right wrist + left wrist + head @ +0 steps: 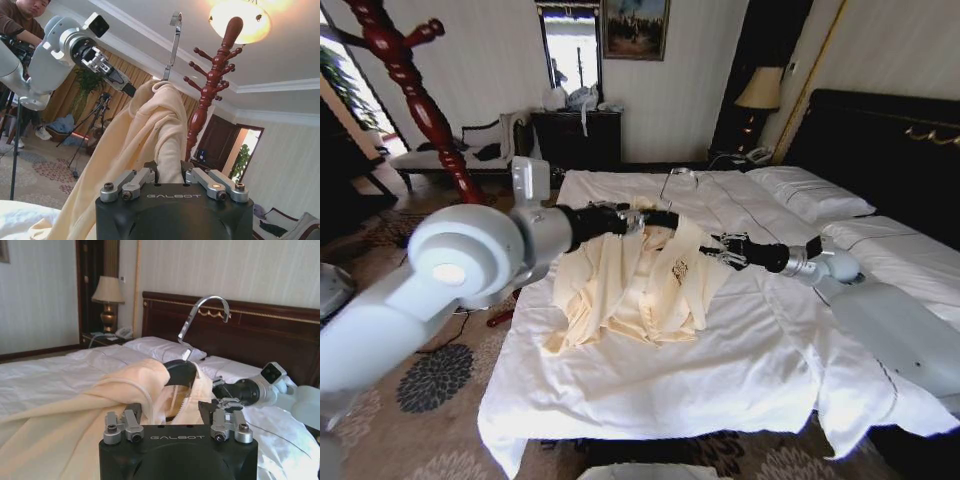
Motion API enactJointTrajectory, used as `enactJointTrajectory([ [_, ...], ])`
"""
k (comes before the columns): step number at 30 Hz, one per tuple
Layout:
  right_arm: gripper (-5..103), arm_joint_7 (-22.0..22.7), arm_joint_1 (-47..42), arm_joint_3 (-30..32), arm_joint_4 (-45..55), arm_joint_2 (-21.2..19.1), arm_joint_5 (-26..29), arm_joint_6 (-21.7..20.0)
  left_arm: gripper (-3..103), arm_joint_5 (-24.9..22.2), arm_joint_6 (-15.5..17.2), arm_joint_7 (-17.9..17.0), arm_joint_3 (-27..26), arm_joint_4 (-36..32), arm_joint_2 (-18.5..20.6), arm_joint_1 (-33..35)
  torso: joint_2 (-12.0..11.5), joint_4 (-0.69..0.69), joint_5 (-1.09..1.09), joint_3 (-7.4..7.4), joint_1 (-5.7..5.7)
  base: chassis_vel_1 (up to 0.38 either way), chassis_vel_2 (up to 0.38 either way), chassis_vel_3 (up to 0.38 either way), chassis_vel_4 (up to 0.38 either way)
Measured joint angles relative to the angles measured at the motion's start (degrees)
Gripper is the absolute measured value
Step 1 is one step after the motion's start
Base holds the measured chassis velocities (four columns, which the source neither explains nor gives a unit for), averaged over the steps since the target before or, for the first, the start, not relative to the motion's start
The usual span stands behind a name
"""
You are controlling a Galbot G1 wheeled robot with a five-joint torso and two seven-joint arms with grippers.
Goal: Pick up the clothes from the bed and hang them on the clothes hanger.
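Note:
The pale cream clothes hang from the black clothes hanger and trail down onto the white bed. My left gripper is opening at one end of the hanger, above the duvet. The hanger's silver hook points up. In the right wrist view, the left gripper is open at the hanger's dark tip. My right gripper is at the garment's other side, and the cream cloth runs down between its fingers, so it is shut on the fabric.
A red-brown wooden coat stand rises at the bed's left. Striped white pillows lie under the dark headboard. A lamp stands on the nightstand. A dark dresser and a bench line the far wall.

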Motion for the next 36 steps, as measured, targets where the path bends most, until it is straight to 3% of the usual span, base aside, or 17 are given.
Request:
enactJointTrajectory([
  [2, 21, 0.3, 0.1, -0.1, 0.0, 0.2, 0.4, -0.2, 74, -0.2, 0.0, 0.0, -1.1, -0.7, 1.1, 0.8, 0.0, 0.0, 0.02, 0.0, 0.0, 0.0, 0.0, 0.0, 0.0],
  [4, 21, 0.4, 0.2, -0.1, 0.0, 0.3, 0.6, -0.3, 74, -0.3, 0.0, 0.0, -1.5, -0.9, 1.6, 1.1, 0.0, 0.0, 0.02, 0.0, 0.0, 0.0, 0.0, 0.0, 0.0],
  [8, 21, 0.6, 0.2, -0.1, 0.2, 0.5, 1.0, -0.4, 96, -0.8, 0.0, 0.3, -2.0, -1.0, 3.2, 1.3, 0.0, 0.0, 0.02, 0.0, 0.0, 0.0, 0.0, 0.0, 0.0],
  [17, 21, 0.7, -0.6, 0.3, 1.7, -0.1, 1.0, -0.4, 100, 3.0, -0.1, -0.3, -2.0, 5.1, 0.8, -1.6, 0.0, -0.02, 0.02, 0.01, 0.01, 0.0, 0.0, 0.0, 0.0],
  [28, 21, 0.7, -1.1, 0.8, 2.4, -1.2, 0.8, -0.1, 100, 3.2, -0.2, -2.3, -2.6, 6.0, -0.5, -1.6, 0.0, 0.01, 0.02, 0.0, 0.0, 0.0, 0.0, 0.0, 0.0],
  [36, 21, 0.7, -1.0, 0.9, 3.2, -1.4, 0.8, -0.1, 100, 4.4, -0.6, -2.5, 2.1, 11.0, -7.5, -3.0, 0.0, -0.01, 0.02, 0.0, 0.01, 0.0, 0.0, 0.0, 0.0],
])
